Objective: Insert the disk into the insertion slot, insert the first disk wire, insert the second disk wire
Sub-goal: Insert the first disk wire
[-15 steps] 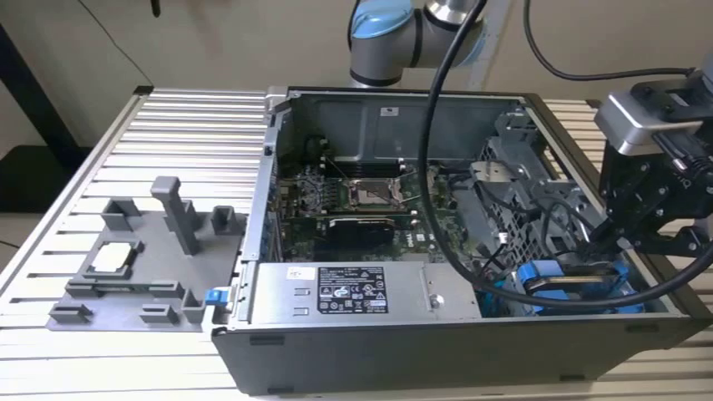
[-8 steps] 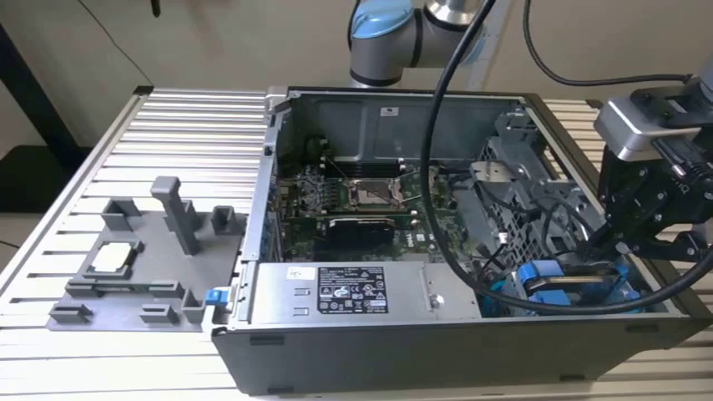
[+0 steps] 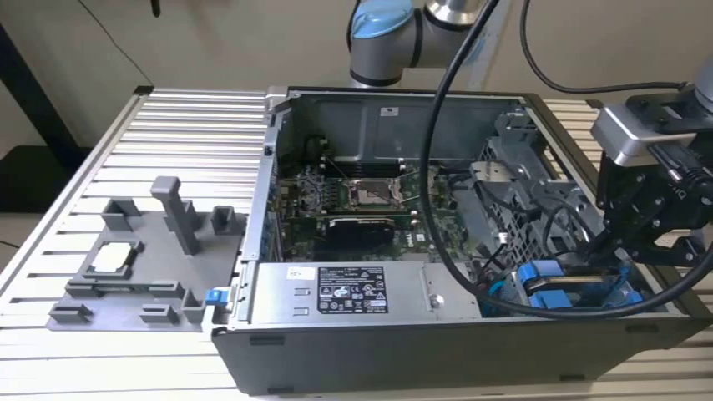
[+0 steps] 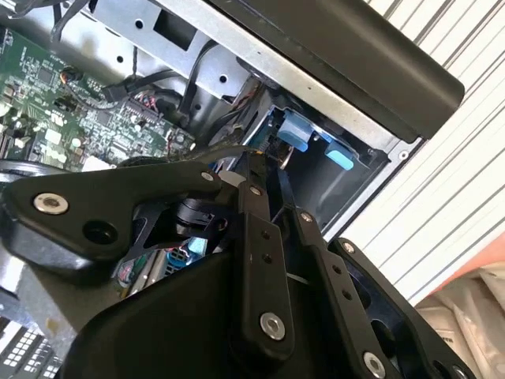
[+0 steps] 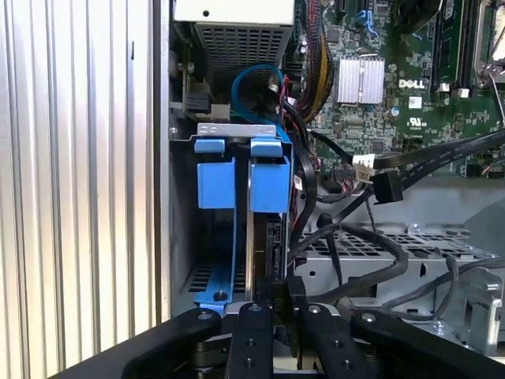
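Note:
The disk [image 5: 273,237] stands on edge in the insertion slot [image 5: 237,129] of the grey drive cage, its bright blue carrier [image 5: 268,183] beside a second blue fitting [image 5: 215,178]. My gripper [image 5: 282,288] reaches down onto the disk's near edge, its black fingers [image 5: 254,324] pinched together on it. In the second wrist view the fingers [image 4: 256,229] point at the blue carrier [image 4: 293,130] in the case corner. In the exterior view the gripper [image 3: 613,251] hangs over the case's right side above the blue carriers [image 3: 553,288]. A loose black disk wire plug [image 5: 387,186] and a white plug [image 5: 363,166] hang by the cage.
The grey power-supply box [image 3: 346,292] sits beside the cage, and the motherboard [image 3: 368,200] lies behind it. Tangled black cables [image 5: 371,260] cross the cage top. The arm's thick black cable [image 3: 446,167] sweeps over the case. A grey fixture [image 3: 145,259] stands on the slatted table.

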Motion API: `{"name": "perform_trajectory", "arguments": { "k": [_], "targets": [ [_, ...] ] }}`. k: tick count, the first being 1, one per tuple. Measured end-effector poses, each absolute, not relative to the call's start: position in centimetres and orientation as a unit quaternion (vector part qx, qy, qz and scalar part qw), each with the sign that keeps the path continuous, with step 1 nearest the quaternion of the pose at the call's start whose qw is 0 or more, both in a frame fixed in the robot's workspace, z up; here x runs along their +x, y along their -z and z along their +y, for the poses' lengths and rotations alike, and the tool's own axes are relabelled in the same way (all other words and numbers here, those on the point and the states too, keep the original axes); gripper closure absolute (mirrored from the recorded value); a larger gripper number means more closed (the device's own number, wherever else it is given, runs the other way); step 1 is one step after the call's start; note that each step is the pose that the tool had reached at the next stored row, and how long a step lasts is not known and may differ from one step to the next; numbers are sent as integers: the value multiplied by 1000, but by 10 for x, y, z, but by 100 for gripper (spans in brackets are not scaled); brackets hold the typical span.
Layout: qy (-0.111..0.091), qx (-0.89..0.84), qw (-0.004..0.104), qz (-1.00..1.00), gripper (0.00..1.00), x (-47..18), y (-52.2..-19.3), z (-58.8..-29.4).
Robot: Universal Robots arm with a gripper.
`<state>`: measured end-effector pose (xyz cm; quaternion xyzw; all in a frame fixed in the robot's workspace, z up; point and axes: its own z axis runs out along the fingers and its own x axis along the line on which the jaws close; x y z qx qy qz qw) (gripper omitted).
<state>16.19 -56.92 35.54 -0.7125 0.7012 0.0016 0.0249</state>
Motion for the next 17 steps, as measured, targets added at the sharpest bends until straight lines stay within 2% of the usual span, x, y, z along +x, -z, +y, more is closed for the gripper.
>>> {"name": "perform_trajectory", "arguments": {
  "k": [17],
  "targets": [
    [-2,-711,25,702,81,162,-347,-567]
  ]
}}
